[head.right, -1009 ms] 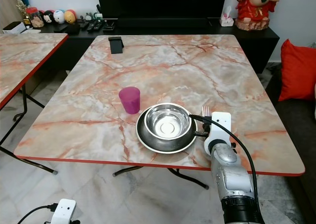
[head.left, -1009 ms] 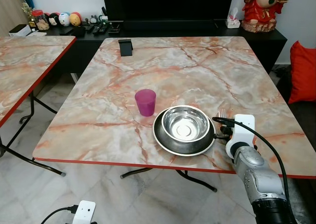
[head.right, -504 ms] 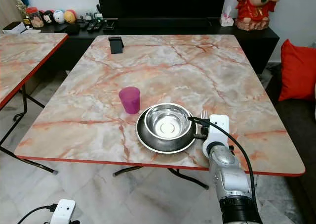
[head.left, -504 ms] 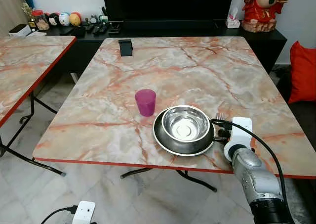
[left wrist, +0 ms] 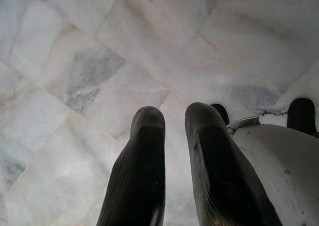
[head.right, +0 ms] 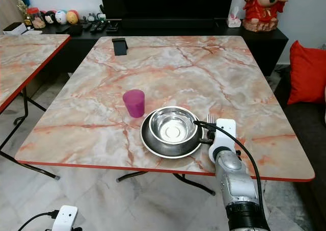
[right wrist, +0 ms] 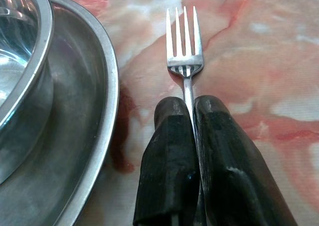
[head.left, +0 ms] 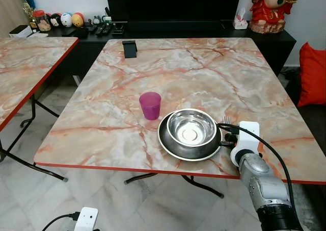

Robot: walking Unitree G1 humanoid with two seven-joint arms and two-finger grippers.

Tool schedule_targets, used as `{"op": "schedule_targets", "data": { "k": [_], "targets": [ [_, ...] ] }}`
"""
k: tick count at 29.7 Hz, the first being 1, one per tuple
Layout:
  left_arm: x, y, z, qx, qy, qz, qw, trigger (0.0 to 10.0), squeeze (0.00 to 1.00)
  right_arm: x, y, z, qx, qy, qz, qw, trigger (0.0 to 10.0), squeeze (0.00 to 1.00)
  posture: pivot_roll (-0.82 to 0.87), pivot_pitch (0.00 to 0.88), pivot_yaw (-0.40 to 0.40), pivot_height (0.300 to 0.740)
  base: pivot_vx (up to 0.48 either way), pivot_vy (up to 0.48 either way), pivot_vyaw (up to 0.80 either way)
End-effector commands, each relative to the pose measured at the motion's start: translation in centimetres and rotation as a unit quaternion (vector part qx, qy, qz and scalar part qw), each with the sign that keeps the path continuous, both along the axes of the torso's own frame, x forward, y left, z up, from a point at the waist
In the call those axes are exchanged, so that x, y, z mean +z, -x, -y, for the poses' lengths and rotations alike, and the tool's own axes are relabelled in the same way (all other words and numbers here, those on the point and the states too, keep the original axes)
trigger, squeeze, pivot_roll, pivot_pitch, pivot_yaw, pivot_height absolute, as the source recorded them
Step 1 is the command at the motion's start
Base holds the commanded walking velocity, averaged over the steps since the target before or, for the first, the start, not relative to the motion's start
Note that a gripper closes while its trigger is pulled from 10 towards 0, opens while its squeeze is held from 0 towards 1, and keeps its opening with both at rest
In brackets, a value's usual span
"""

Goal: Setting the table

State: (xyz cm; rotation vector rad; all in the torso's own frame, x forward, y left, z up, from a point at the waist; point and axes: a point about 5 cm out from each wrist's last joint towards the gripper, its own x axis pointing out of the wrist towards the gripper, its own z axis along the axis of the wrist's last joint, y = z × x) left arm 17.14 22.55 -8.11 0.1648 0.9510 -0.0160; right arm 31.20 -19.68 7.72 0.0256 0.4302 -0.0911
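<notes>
Two grippers are being tracked: our left gripper (left wrist: 169,123) is hanging idle over the pale floor tiles (left wrist: 79,71), fingers nearly together with a thin gap, gripping nothing. Our right gripper (right wrist: 189,111) is pinching the fork (right wrist: 184,46) by its handle, tines pointing away, low over the marble table (head.left: 204,73) near its front edge, just beside the steel plate (head.left: 170,144). We are seeing a steel bowl (head.left: 191,127) sitting in that plate. A purple cup (head.left: 150,105) is standing upright just beyond the plate's left rim. A small black object (head.left: 129,48) is sitting at the table's far edge.
</notes>
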Motion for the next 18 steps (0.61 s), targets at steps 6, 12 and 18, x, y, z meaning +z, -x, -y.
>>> {"op": "schedule_targets", "data": {
  "k": [6,12,18],
  "targets": [
    [-0.16,0.22,0.02,-0.005,-0.004,-0.012,1.0,10.0,0.0,0.08,-0.43,-0.59,0.002,-0.008,0.004,1.0,10.0,0.0,0.03,0.0,0.03,0.74,0.0,0.0,0.0],
    [-0.04,0.08,-0.18,-0.007,-0.007,-0.01,1.0,10.0,0.0,-0.14,-0.27,-1.03,0.012,-0.004,0.005,1.0,10.0,0.0,0.04,0.0,0.034,0.74,0.0,0.0,0.0],
    [0.1,-0.3,-0.02,-0.01,-0.006,-0.005,1.0,10.0,0.0,-0.12,-0.3,-0.51,0.011,0.008,0.006,1.0,10.0,0.0,0.04,0.0,0.035,0.74,0.0,0.0,0.0]
  ]
}}
